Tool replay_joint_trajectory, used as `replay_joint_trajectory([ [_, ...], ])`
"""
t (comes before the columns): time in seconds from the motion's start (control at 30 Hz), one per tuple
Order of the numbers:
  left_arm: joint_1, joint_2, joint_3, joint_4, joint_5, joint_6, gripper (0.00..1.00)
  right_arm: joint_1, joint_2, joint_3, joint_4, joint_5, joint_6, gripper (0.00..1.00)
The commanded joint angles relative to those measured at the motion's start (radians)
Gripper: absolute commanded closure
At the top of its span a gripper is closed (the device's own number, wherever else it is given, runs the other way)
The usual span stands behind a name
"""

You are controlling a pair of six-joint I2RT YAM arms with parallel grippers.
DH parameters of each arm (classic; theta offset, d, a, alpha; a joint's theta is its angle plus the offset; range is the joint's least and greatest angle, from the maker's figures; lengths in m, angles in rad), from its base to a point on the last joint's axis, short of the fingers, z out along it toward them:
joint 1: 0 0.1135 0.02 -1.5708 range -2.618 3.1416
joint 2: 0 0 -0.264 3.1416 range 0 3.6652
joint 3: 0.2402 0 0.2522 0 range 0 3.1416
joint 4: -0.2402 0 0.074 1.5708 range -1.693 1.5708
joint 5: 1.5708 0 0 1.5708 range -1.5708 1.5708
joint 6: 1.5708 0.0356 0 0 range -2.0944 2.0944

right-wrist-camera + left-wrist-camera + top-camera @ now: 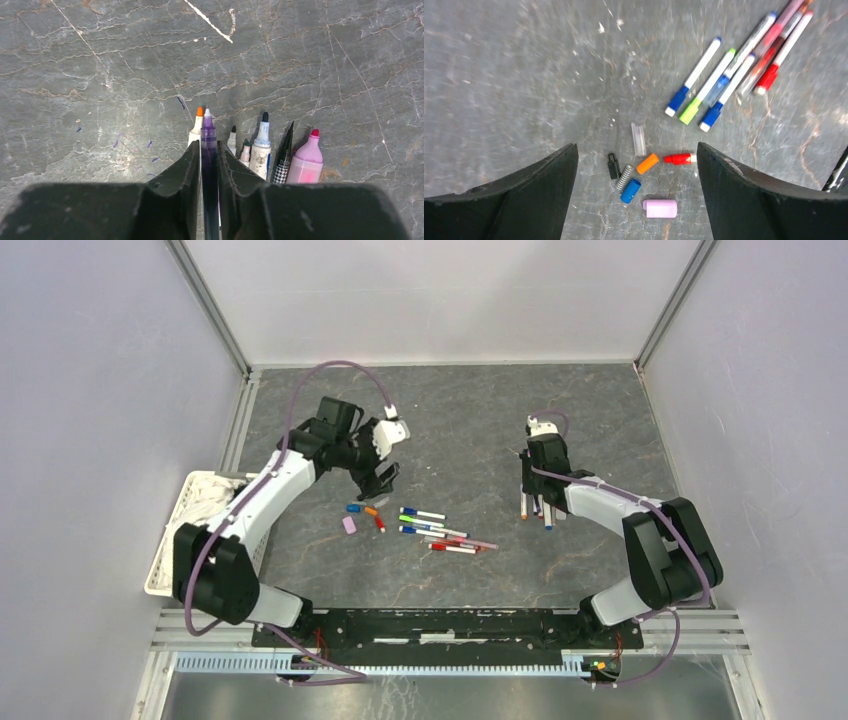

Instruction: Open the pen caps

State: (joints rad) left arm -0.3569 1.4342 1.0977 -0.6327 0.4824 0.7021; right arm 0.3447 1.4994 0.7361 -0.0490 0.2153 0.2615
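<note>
Grey veined table (470,410) sits between plain white walls (440,290), with a white basket (180,530) at its 9 o'clock edge. Loose caps (647,163) lie at about 8 o'clock from the table's middle, under the left pincer (383,478), whose fingers stand wide apart and hold nothing. The caps are black, orange, blue, lilac, clear and red, with a small coil spring (624,176) among them. Capped pens (709,85) lie side by side toward 1 o'clock of that litter in the left wrist view, apart from both pincers. At 3 o'clock on the table the right pincer (208,147) is clamped narrow around a purple pen (208,127). Its bare tip points to 12 o'clock in the right wrist view, and a row of bare-tipped pens (261,145) lies just beside it at 3 o'clock.

The pens look light, stiff and smooth, so they are likely to slip or roll, and a cap probably holds by friction. A sound hold would be across the barrel's middle with one pincer and across the cap with the other, pulling straight along the pen.

Most of the purple pen is hidden between the fingers, so its rear end cannot be judged. The red and pink pens at 1 o'clock in the left wrist view overlap and blur, which leaves their count uncertain. In the top view the caps are small, but most of their colours can still be told apart.
</note>
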Motion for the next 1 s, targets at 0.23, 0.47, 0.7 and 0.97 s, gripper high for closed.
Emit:
replay_joint_trajectory([
  [0.23,0.018,-0.137,0.211,-0.246,0.053,-0.137,0.00,-0.002,0.021,0.020,0.040,0.039,0.021,0.71],
  [0.47,0.051,-0.236,0.211,-0.215,0.038,-0.176,0.00,0.023,-0.082,0.002,0.042,0.006,0.019,0.69],
  [0.7,0.070,-0.291,0.147,-0.131,0.010,-0.219,0.00,0.234,-0.029,0.115,0.058,-0.257,-0.200,0.64],
  [0.97,0.079,-0.321,0.125,-0.193,0.079,-0.193,0.00,0.451,0.240,0.350,-0.105,-0.360,-0.323,0.65],
])
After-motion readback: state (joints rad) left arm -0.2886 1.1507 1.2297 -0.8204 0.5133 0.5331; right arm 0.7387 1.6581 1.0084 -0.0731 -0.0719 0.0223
